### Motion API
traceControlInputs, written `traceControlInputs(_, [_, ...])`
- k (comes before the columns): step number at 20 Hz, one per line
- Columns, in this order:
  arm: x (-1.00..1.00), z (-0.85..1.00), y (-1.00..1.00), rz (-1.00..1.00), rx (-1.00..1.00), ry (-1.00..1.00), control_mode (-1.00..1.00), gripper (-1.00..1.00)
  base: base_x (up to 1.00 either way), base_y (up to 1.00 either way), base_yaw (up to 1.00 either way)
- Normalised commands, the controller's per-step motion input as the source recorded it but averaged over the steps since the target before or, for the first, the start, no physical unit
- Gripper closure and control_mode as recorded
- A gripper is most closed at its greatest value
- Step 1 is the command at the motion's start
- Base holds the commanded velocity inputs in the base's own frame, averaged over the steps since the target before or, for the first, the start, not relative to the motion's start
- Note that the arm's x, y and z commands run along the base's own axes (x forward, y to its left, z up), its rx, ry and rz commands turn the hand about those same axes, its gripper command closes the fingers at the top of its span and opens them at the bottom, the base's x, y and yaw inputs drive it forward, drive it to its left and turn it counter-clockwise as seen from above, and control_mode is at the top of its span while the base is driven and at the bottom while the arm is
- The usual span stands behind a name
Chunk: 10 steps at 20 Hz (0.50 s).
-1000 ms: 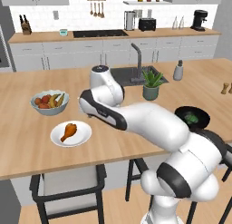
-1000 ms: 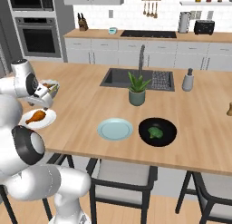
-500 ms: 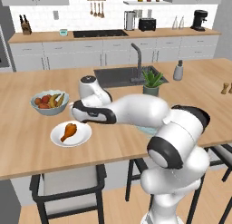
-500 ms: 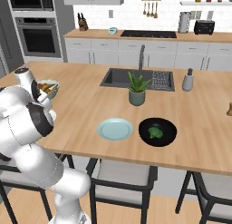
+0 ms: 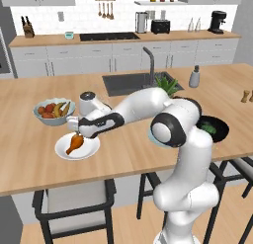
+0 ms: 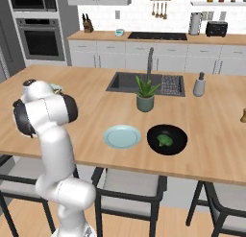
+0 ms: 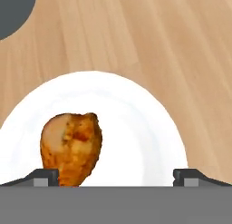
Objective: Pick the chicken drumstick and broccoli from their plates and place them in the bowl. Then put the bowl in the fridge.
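Even, bright rendered light fills the kitchen, leaving only faint, soft shadows on the worktop (image 5: 29, 154) beneath the white plate (image 5: 89, 150) and the arm. The glossy black bowl (image 6: 177, 144) shows a dull sheen without hard glare. Both base views look slightly soft; close up, the chicken drumstick (image 7: 72, 148) on the plate appears mildly blurred and pixelated.

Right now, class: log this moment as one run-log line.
step: reach drumstick | gripper: open above white plate | chicken drumstick: on plate, ungrasped | broccoli: in black bowl
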Motion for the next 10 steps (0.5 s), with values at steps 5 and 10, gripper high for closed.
traceControlInputs(5, [0.59, -0.31, 0.48, 0.0, 0.0, 0.05, -1.0, -1.0, 0.0, 0.0, 0.0])
traceControlInputs(10, [0.09, -0.06, 0.09, 0.0, 0.0, 0.16, -1.0, -1.0, 0.0, 0.0, 0.0])
